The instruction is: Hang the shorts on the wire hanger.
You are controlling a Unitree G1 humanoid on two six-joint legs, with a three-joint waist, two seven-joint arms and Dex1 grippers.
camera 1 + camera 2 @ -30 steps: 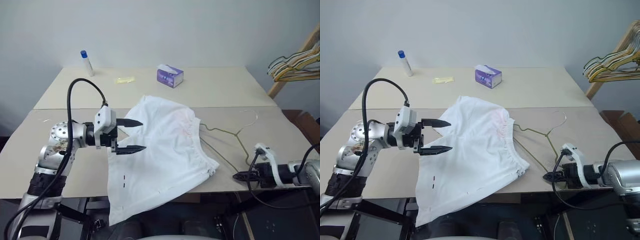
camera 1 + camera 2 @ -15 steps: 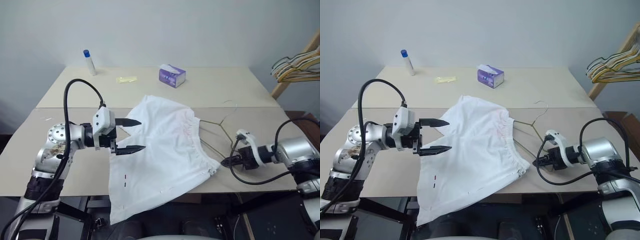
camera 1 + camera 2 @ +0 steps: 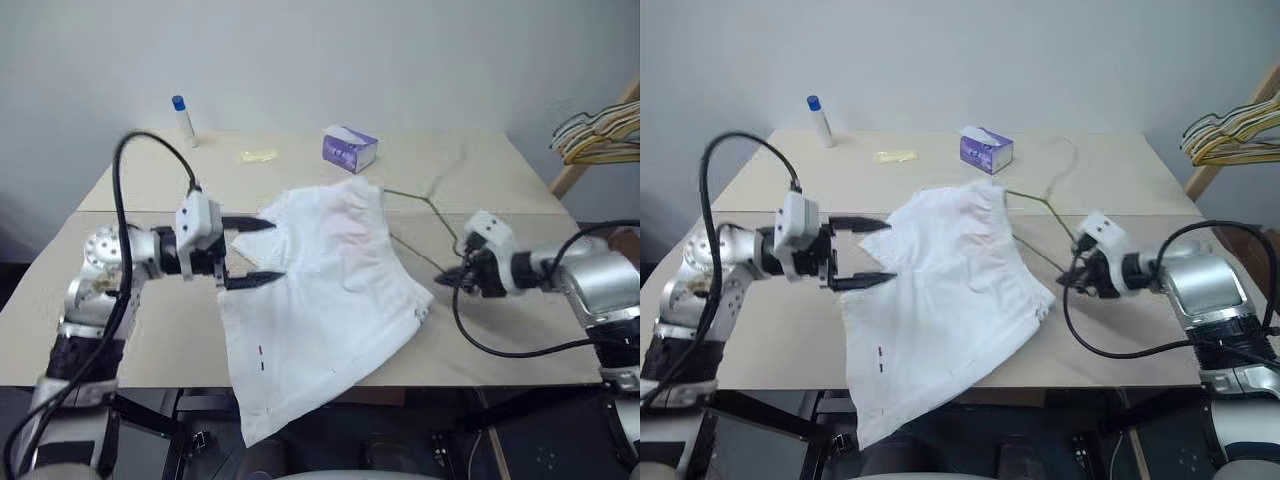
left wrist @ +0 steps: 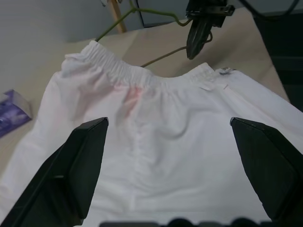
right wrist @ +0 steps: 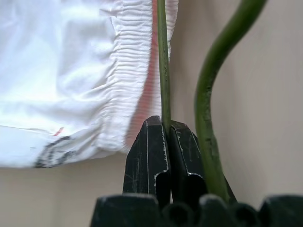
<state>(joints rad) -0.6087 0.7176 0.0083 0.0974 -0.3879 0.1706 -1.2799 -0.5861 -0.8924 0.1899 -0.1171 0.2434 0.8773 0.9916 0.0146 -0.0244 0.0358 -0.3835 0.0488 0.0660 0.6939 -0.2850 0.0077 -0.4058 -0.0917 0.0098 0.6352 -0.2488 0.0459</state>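
Shorts (image 3: 945, 290): spread flat on the table (image 3: 1120, 340), one leg hanging over the front edge, gathered waistband facing your right gripper; take them as the landmark.
Wire hanger (image 3: 1035, 200): a second ago it lay flat just right of the shorts' waistband; now it's up off the table, swung in, its hook rising beyond the shorts' far corner. One end looks tucked into the waistband, though you can't quite tell.
Right gripper (image 3: 1068, 279): pinched tight on the hanger's wire, as the right wrist view shows, just right of the waistband; it has come up and inward with the wire.
Left gripper (image 3: 262, 254): jaws spread wide, nothing between them, hovering over the shorts' left edge; it has lifted a touch.
Shorts' shift: the far waist corner is now bunched up and pulled back.
Meaning: you're into the threading step, so the hanger is coming to the cloth, not yet hung.
Watch: thin wire could twist in that pinch.
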